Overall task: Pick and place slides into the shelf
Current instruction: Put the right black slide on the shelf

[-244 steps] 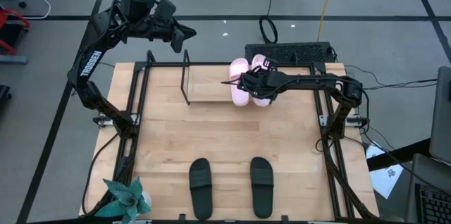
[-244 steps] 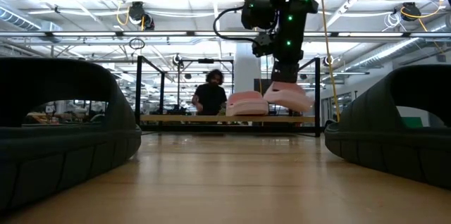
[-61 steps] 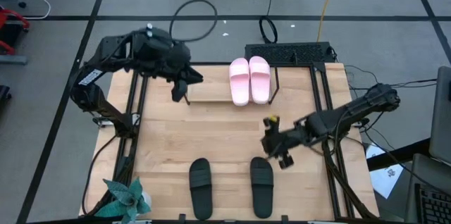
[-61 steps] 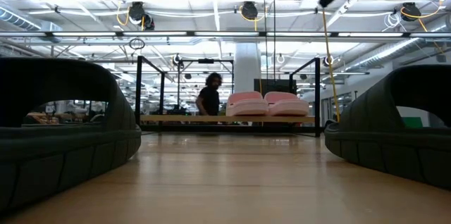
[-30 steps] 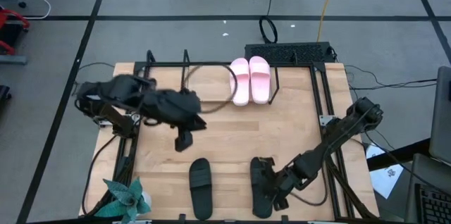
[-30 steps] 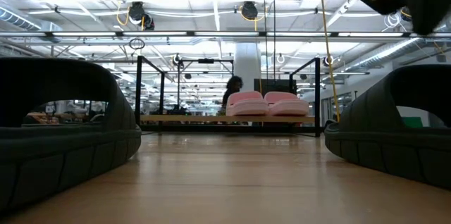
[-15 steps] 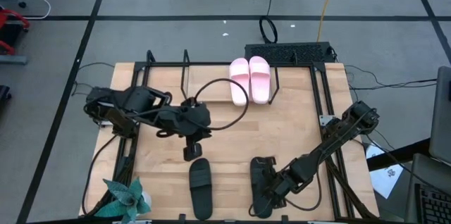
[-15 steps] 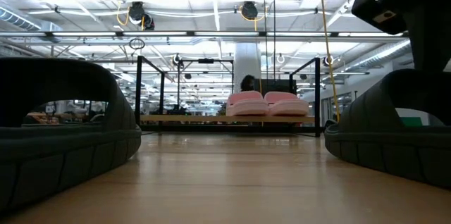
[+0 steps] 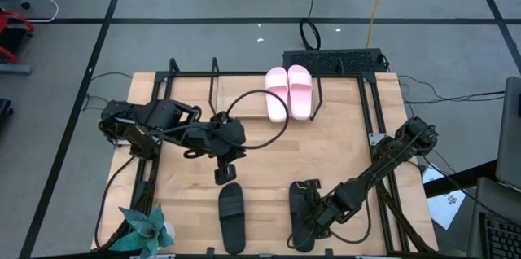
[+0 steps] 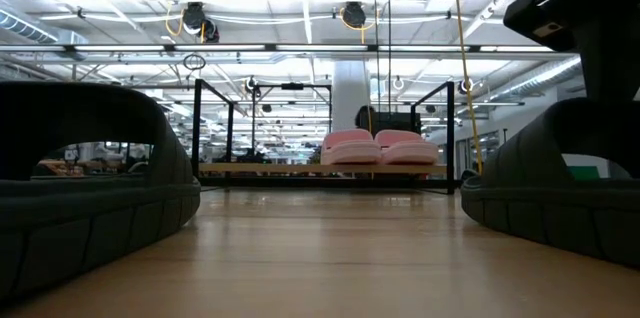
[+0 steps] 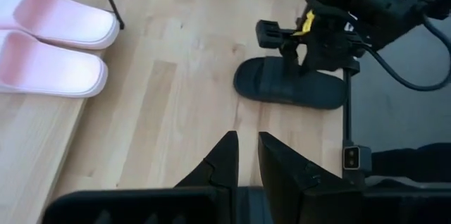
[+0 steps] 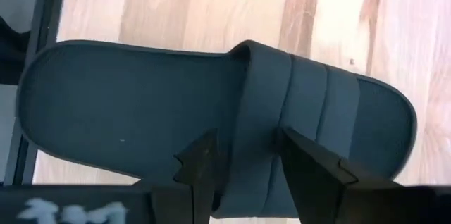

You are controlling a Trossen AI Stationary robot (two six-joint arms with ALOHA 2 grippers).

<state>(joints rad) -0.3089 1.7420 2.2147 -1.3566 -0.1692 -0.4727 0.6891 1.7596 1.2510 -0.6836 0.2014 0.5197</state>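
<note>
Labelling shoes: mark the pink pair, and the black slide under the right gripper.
pink pair (image 9: 289,92), high view, inner edges where they meet.
black slide (image 12: 127,115), right wrist view, bare footbed.
right gripper (image 12: 248,155), right wrist view, between fingertips.

- A black slide (image 12: 211,118) lies flat on the wooden counter (image 12: 211,5).
- The right claw (image 12: 245,160) sits open, one finger on each side of the strap.
</note>
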